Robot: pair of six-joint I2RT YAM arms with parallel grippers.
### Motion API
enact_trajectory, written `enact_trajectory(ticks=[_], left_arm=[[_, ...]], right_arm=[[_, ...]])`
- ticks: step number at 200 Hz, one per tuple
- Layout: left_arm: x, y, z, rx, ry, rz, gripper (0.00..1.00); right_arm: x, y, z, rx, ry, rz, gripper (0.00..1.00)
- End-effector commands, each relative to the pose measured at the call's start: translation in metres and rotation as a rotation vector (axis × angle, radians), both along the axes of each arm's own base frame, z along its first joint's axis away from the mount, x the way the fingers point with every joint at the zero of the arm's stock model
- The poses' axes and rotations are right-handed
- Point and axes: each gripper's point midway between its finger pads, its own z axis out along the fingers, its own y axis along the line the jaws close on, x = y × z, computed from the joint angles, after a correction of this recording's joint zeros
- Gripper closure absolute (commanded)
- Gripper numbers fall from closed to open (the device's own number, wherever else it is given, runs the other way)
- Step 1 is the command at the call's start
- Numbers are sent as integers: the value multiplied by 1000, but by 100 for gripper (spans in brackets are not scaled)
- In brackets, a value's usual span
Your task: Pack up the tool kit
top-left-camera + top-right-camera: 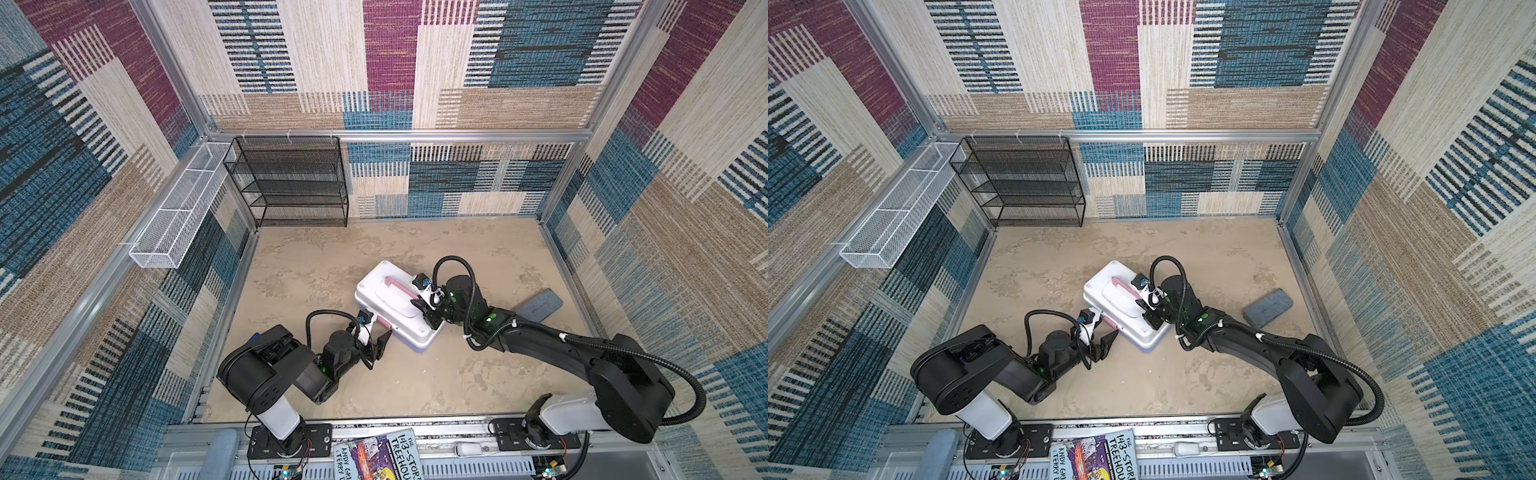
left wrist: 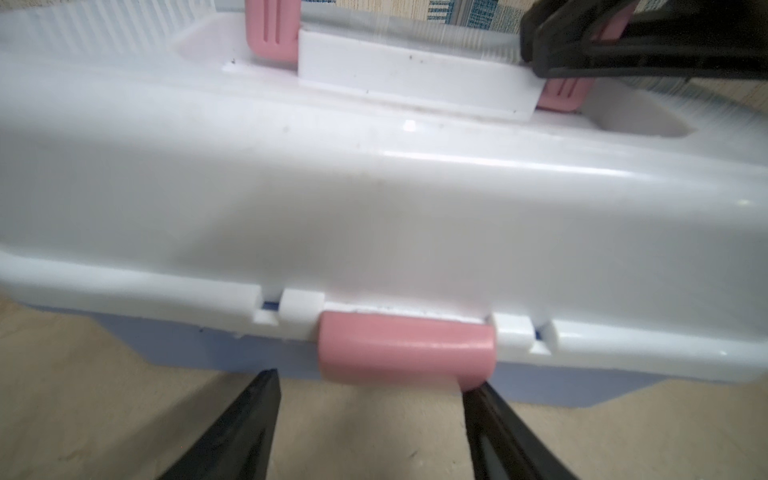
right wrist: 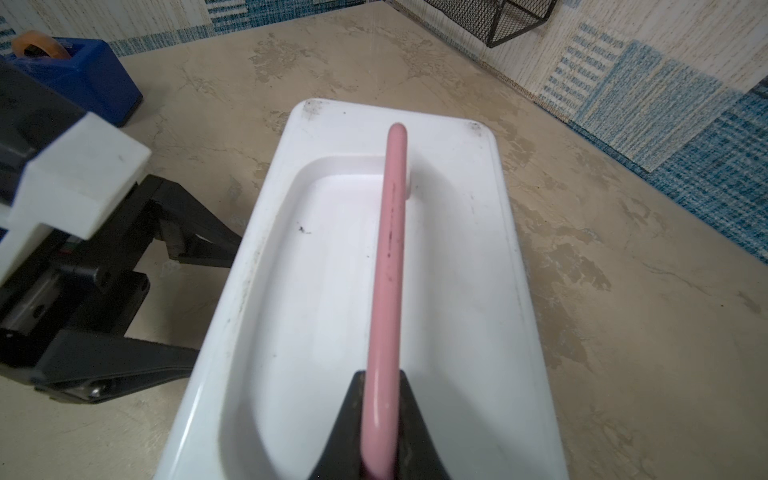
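Note:
The tool kit lies closed mid-table, its white lid down on the light-blue base. Its pink handle stands upright, and my right gripper is shut on the handle's near end. My left gripper is open, low at the box's front side. The pink latch sits just above and between its fingers; one fingertip is at the latch's lower corner. No loose tools show.
A black wire-mesh rack stands at the back wall, and a white wire-mesh basket hangs on the left wall. A grey-blue pad lies right of the box. A blue tape dispenser sits behind my left arm. A book lies at the front rail.

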Motion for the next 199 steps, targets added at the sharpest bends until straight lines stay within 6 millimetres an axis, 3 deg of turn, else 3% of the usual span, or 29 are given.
enact_trajectory(ticks=[1, 199], left_arm=[[5, -3, 13, -21, -57, 1, 29], [4, -8, 7, -17, -51, 4, 33]], right_arm=[[-5, -21, -28, -113, 69, -58, 86], [-4, -21, -28, -119, 73, -59, 85]])
